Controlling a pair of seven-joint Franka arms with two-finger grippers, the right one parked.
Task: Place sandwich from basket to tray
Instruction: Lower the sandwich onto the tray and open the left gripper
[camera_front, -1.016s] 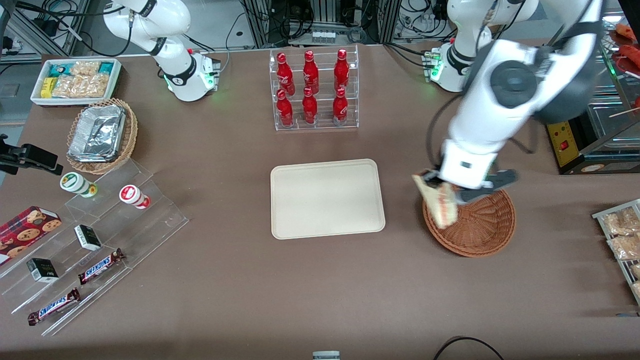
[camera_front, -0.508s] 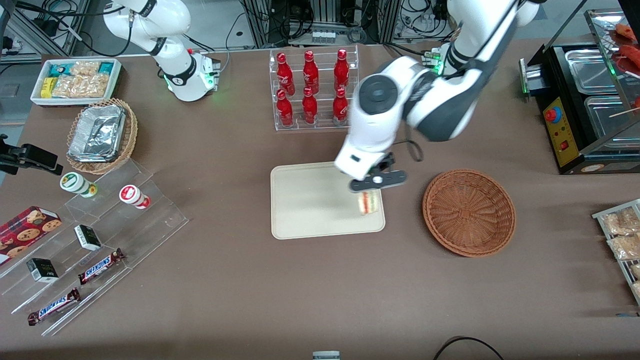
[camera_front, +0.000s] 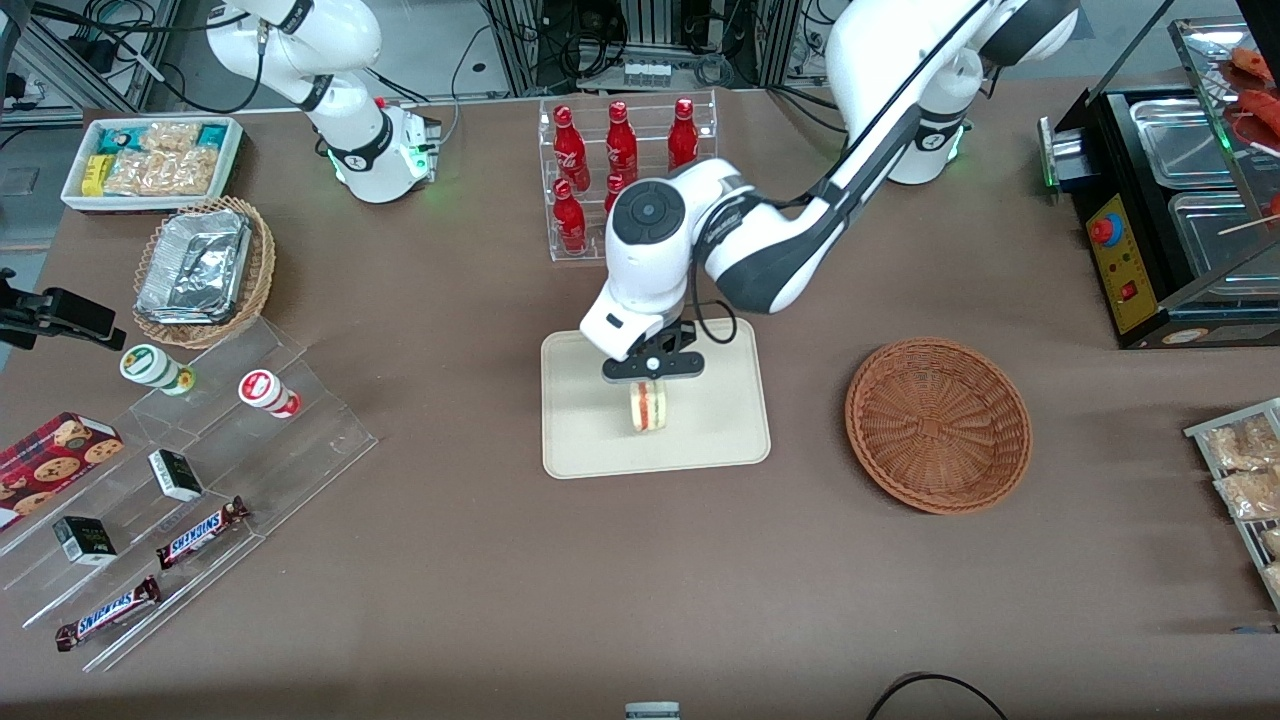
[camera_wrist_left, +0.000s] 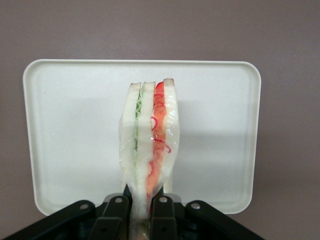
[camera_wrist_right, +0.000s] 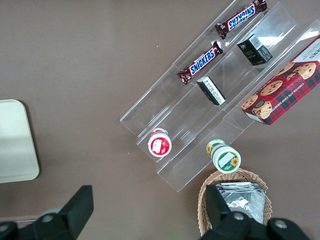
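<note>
The sandwich, a plastic-wrapped wedge of white bread with green and red-orange filling, hangs pinched in my left gripper over the middle of the cream tray. The gripper is shut on its narrow end, one black finger on each side. Whether the sandwich's lower end touches the tray I cannot tell. The reddish-brown wicker basket stands beside the tray toward the working arm's end of the table, with nothing in it.
A clear rack of red bottles stands farther from the camera than the tray, partly covered by my arm. Toward the parked arm's end are a clear stepped stand with snack bars, a light wicker basket with foil container and a white snack bin.
My gripper carried the sandwich from above the basket across to the tray, first over the tray's edge nearest the basket, now over its middle. The basket is left with nothing in it.
</note>
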